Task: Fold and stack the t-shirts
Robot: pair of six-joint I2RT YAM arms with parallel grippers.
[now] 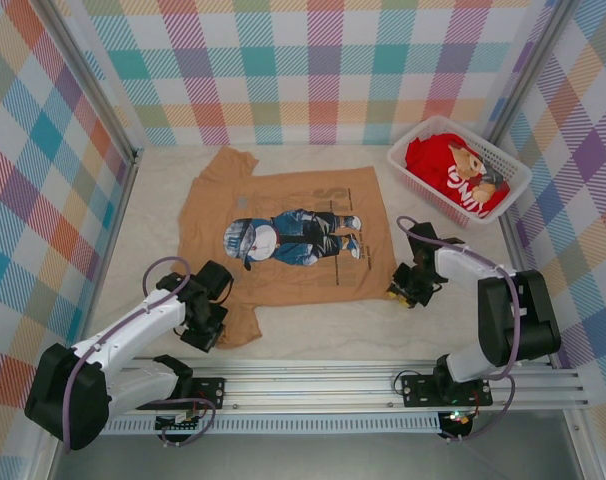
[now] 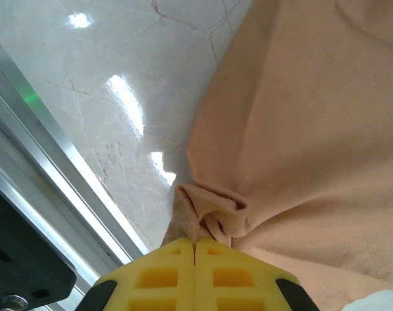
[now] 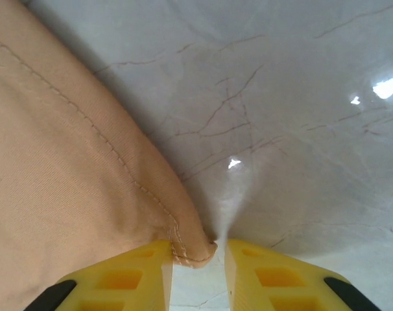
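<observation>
A tan shirt (image 1: 283,235) lies flat in the middle of the desk (image 1: 323,335). It has a picture (image 1: 288,240) of a cartoon figure in blue on it. Its neck is at the left and its bottom edge is at the right.

A red shirt (image 1: 445,160) sits bunched up in a white basket (image 1: 414,134). The basket is in the far right corner, close beside the tan shirt.

The left gripper (image 1: 205,322) is at the near left corner of the tan shirt. In the left wrist view its yellow fingers (image 2: 164,272) are pressed together. A little bunch of tan cloth is pinched between them.

The right gripper (image 1: 401,290) is at the near right corner of the tan shirt. In the right wrist view its fingers (image 3: 261,272) are apart, with a gap between them. The stitched corner of the shirt pokes into that gap and touches one finger. It looks loose there, but that is hard to tell.
</observation>
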